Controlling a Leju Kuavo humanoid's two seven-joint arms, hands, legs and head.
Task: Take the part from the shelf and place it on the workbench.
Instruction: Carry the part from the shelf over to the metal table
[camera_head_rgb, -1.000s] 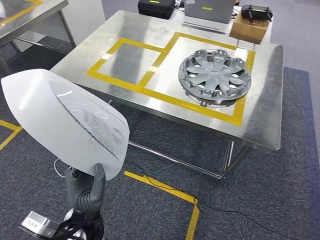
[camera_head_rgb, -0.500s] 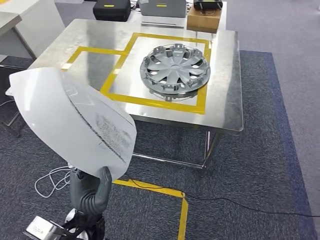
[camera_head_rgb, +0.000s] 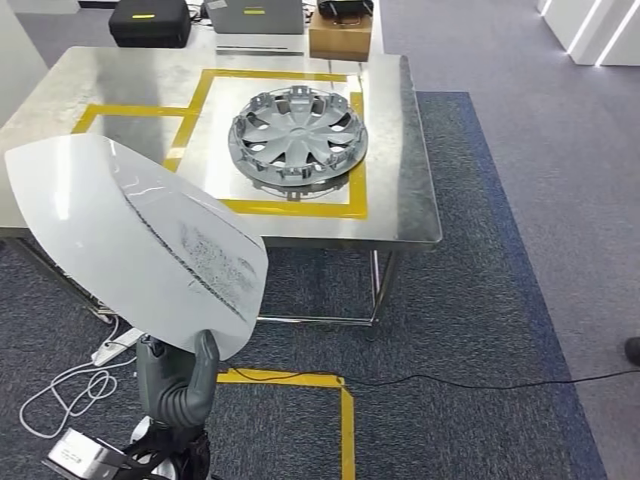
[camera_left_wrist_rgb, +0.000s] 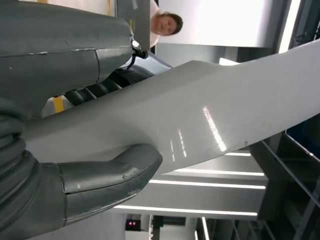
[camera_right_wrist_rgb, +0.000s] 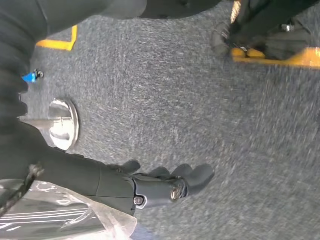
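My left hand gripped the white panel; my view had swung, the workbench lay ahead, right hand open

Head high, downward; wrists close

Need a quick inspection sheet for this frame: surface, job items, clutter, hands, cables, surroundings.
Surface: steel workbench with two yellow-taped squares; the left square is bare.
Job's things: white part held in the air, off the bench.
Clutter: grey wheel cover in the right square; black case, grey case and brown box along the far edge.
Hands: left hand grips the part's lower edge; right hand hangs over the carpet, fingers apart, holding nothing.
Cables: black cable across the carpet; white cord coiled near the left bench legs.
Surroundings: grey carpet with yellow floor tape; a shoe at the right edge.
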